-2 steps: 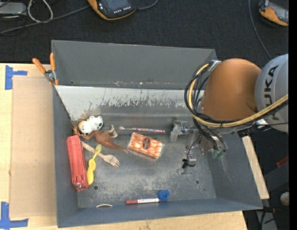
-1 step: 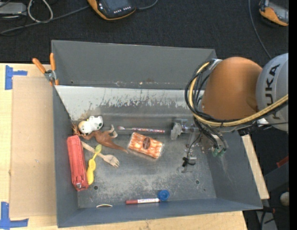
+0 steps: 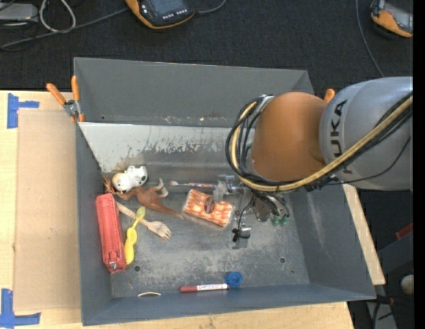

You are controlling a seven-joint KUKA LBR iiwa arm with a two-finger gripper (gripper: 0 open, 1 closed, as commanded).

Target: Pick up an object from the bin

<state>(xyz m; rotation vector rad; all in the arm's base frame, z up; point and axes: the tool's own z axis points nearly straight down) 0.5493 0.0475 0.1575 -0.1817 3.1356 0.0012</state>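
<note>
A grey metal bin (image 3: 322, 252) seen from above, with a robot arm (image 3: 363, 129) reaching in from the right under a rounded orange cover (image 3: 288, 139) ringed by black and yellow cables. Below the cover the pincer (image 3: 240, 229) hangs low near the middle of the bin floor. Its working end is dark and partly hidden, so I cannot tell whether it is open or closed, or whether it grips anything. Just beside it on the left, perhaps touching, lies a flat orange-and-white patterned packet (image 3: 208, 209). Further left are a brown toy animal (image 3: 152, 199), a small white toy (image 3: 130, 178), a long red bar (image 3: 110, 232) and a yellow piece (image 3: 131, 238). Near the front wall lie a red-and-white pen (image 3: 204, 288) and a blue cap (image 3: 233, 278).
</note>
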